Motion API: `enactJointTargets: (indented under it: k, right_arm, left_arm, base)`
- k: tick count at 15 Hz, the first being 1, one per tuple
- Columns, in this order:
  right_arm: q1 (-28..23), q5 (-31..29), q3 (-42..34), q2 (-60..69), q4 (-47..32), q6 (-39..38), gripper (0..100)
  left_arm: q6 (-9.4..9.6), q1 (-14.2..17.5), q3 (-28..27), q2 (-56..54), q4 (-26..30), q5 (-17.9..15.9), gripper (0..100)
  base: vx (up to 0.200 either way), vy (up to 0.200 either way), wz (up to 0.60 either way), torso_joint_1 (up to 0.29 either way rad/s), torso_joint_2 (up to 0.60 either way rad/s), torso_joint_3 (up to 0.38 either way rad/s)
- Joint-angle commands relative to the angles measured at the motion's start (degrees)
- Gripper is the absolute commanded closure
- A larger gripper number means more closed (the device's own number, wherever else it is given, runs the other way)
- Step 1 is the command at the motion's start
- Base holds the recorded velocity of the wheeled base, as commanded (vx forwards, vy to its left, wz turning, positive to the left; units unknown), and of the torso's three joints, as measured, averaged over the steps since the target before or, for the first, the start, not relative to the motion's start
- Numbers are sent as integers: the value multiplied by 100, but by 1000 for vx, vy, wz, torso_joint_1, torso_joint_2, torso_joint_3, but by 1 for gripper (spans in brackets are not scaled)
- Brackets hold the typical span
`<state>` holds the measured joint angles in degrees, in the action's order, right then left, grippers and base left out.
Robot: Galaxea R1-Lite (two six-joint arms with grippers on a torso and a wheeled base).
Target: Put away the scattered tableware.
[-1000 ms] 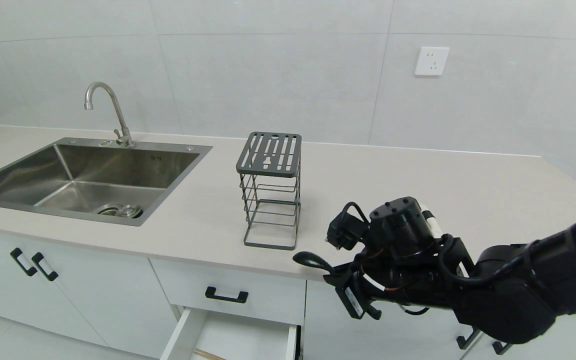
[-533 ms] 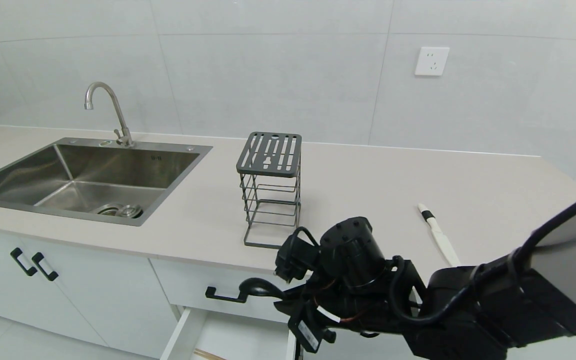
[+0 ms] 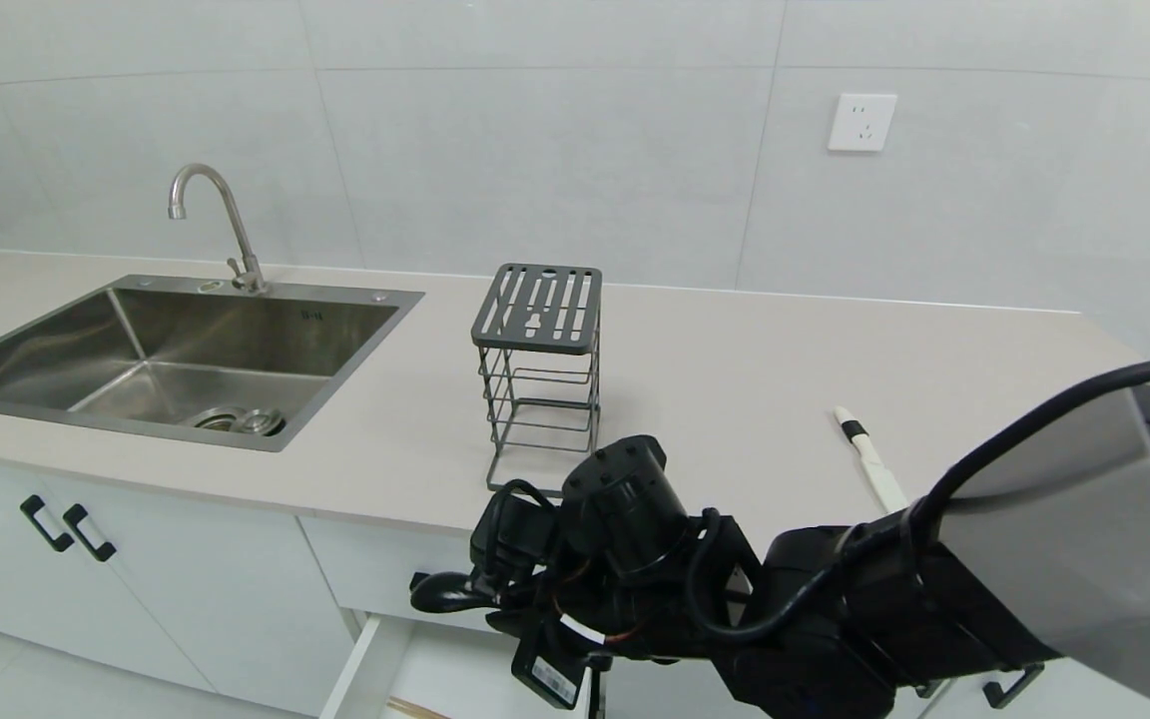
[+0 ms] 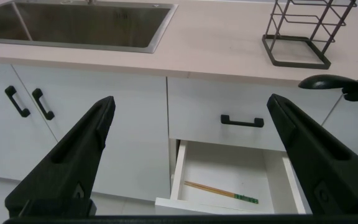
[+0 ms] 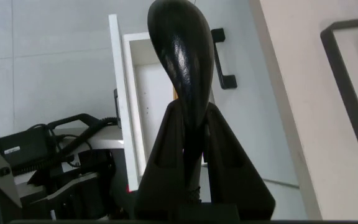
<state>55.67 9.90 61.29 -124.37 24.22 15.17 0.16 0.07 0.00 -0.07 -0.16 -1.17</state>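
Right gripper [image 3: 500, 599] hangs just off the front edge of the surface [image 3: 735, 379]. Its jaws are clamped on the handle of a black spoon [image 3: 443, 591]. We see the spoon held in the air, roughly level, its bowl pointing toward the robot's left. It touches neither the surface nor the cabinet, and sits higher than the open drawer [image 3: 455, 674]. From the right wrist, the bowl [image 5: 180, 56] sticks out past the gripper [image 5: 190, 121], with the drawer front beyond it.

Left gripper [image 4: 190, 106] is low, facing the cabinet fronts. Its jaws stand wide apart, with nothing between them. Through the gap we see the drawer [image 4: 179, 171] pulled out, a pair of chopsticks [image 4: 219, 191] lying on its floor. The spoon [image 4: 324, 81] shows at the surface's edge.

A white utensil [image 3: 869, 459] with a dark band lies flat on the surface, well apart from the wire rack [image 3: 538, 379]. The rack stands upright near the front edge, between the utensil and the sink [image 3: 56, 414]. We cannot tell what kind of utensil it is.
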Motion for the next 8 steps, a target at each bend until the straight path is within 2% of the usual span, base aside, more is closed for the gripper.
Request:
enactJointTargets:
  k: [1,4,8]
  right_arm:
    - [14,3,146,-219,12,-14,100]
    - [14,12,234,-255,4,-31,100]
    - [31,12,295,-263,4,-31,100]
  left_arm:
    - [2,1,0,7,-2,-6,0]
    - [2,1,0,7,-2,-6,0]
    - [2,1,0,7,-2,-6,0]
  base:
    - [0,0,0,0,0,0]
    - [0,0,0,-91,169,94]
    - [0,0,0,-237,485,244]
